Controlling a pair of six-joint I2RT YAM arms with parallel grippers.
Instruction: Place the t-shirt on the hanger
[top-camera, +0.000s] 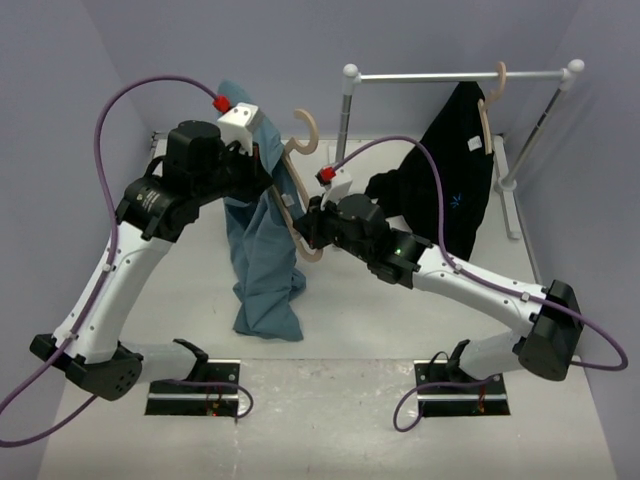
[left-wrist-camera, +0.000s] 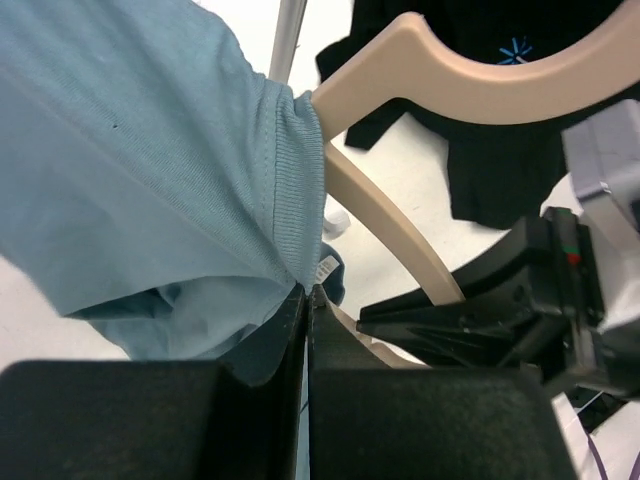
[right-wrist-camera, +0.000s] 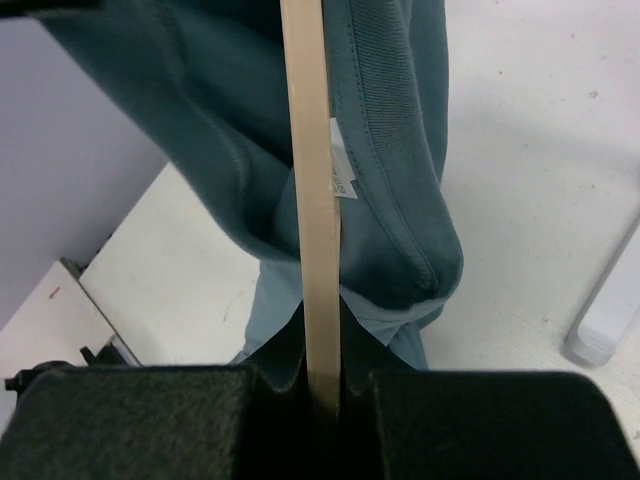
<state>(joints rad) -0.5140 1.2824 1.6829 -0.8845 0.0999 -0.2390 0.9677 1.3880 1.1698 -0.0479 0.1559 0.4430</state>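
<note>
1. The left pincer (left-wrist-camera: 305, 300) is shut tight on the t-shirt (top-camera: 262, 250) at its collar, holding it up so it drapes down to the tabletop (top-camera: 330, 420).
2. The right pincer (right-wrist-camera: 322, 385) is clamped on one arm of the hanger (right-wrist-camera: 310, 150), right against the neck opening.
3. Best now: hold the collar stretched wide and feed the hanger in slowly, so the fabric does not bunch.

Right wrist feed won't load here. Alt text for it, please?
The right gripper is shut on the pale wooden hanger, whose arm runs straight up the middle. The blue-grey t-shirt hangs behind it, its white label beside the wood, white table beneath.
</note>
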